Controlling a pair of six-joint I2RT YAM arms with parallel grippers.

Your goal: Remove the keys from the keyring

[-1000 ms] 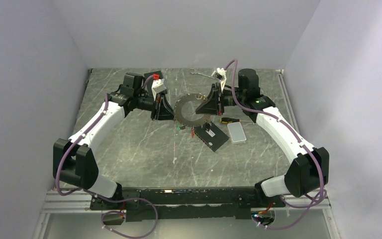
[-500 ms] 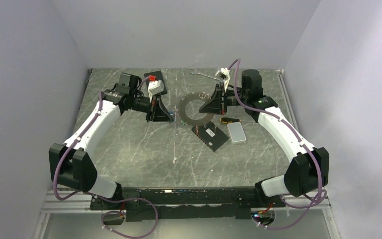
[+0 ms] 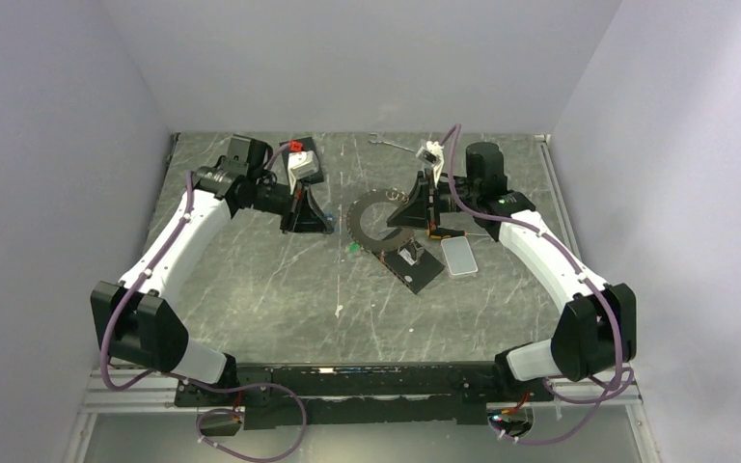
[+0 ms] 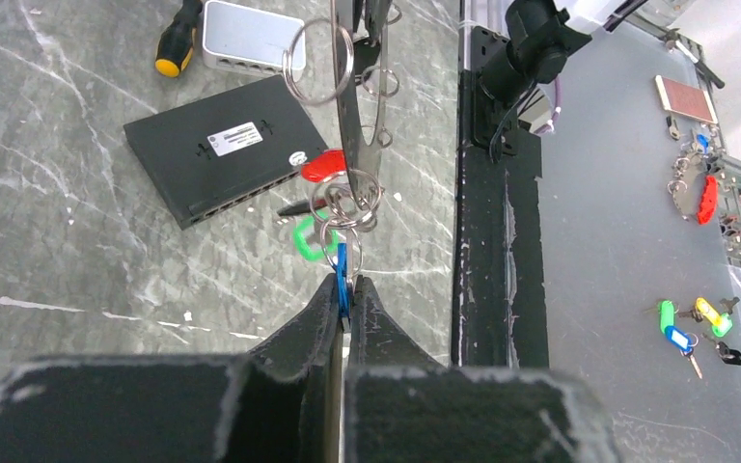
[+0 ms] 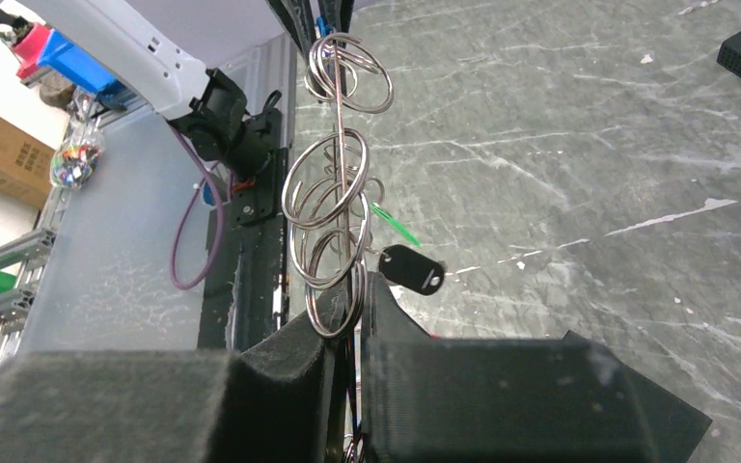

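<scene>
Ring (image 3: pixel 359 224): a thin grey jagged loop, seen edge-on from both wrists, strung with small split rings (image 5: pixel 326 207). Keys (image 4: pixel 323 165) with red, green, blue and dark heads clustered at its near end. Bare worktop (image 3: pixel 270 280) lay open to the near side and left, while the box (image 3: pixel 423 273) and screwdriver (image 3: pixel 444 234) sat close on the right. The right tool (image 5: pixel 347 291) was clamped shut on the ring's rim. The left tool (image 4: pixel 344 285) was pinched closed on the blue key (image 4: pixel 343 267), with the ring held between the two.
</scene>
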